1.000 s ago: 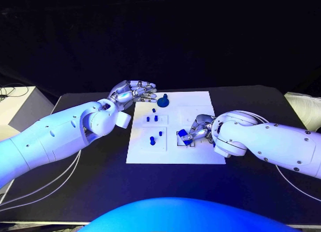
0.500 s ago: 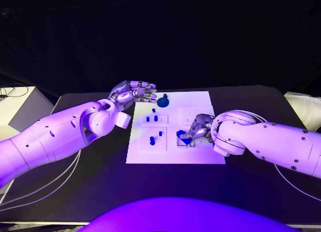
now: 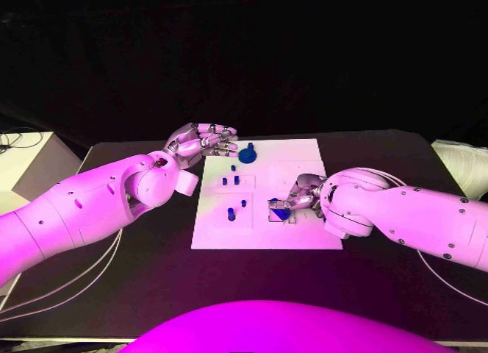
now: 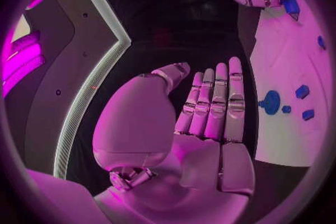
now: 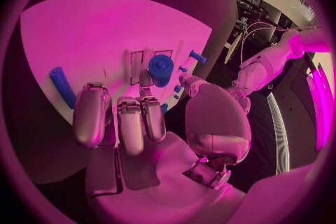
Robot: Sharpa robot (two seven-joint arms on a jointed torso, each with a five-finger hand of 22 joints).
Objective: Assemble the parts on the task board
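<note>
The white task board [image 3: 297, 158] lies mid-table. My right hand [image 3: 300, 195] hovers over its right half and pinches a blue part [image 3: 278, 209] at its fingertips, low over a square recess. In the right wrist view this part is a short blue cylinder [image 5: 160, 70] just past the fingers [image 5: 122, 117]. A blue peg [image 5: 61, 87] lies flat on the board [image 5: 91, 28]. My left hand [image 3: 206, 139] hangs at the board's far left corner, holding nothing, with its fingers [image 4: 213, 103] straight. A round blue part [image 3: 248, 154] stands beside it. Small blue parts [image 3: 236, 179] stand in the left half.
A white box [image 3: 21, 158] stands off the table's left edge and a pale object [image 3: 472, 165] off its right edge. The black table [image 3: 148, 257] stretches in front of the board.
My right hand has kept the blue part in nearly the same place over the board. The left hand has not moved.
</note>
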